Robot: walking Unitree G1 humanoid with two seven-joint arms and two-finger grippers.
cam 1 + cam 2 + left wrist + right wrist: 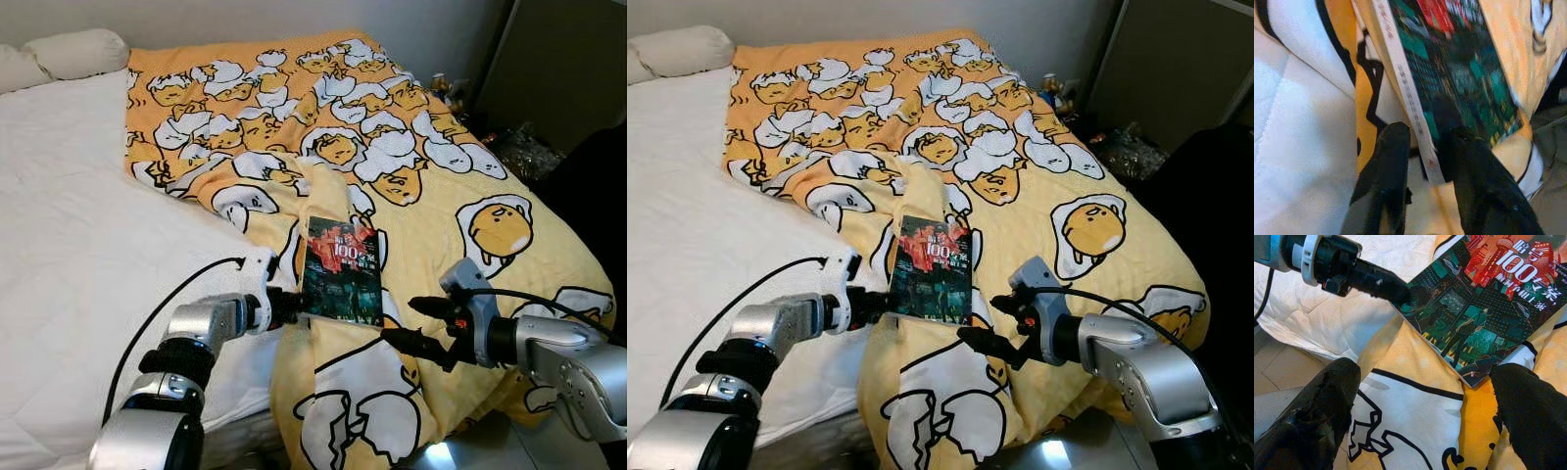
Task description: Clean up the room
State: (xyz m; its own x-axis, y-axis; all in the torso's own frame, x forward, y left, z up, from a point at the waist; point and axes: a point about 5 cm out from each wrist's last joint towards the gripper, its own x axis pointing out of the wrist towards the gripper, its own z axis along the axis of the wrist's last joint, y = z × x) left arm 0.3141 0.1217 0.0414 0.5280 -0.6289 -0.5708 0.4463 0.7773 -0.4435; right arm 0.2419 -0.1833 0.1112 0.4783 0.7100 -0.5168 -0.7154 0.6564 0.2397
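The book (342,271) with a dark cover, green and red print and white characters lies on the yellow blanket (431,196) near the close edge of the bed, a little tilted, with the left gripper at its near left corner. The two black fingers (1386,166) of this gripper are narrowed on the near left corner of the book: in the left wrist view one finger is beside the white spine edge with a gap and the other is over the cover, so the corner is between them but not yet pinched. The right gripper (419,326) is just to the right of the book's near right corner, above the blanket. Its fingers (1528,411) are spread wide and hold nothing; in the right wrist view one finger stands just beside the book's corner, but I cannot tell if it touches. The blanket has a pattern of cartoon eggs and covers the right part of the bed; the white mattress (69,225) is bare on the left, with pillows (73,51) at the far left.
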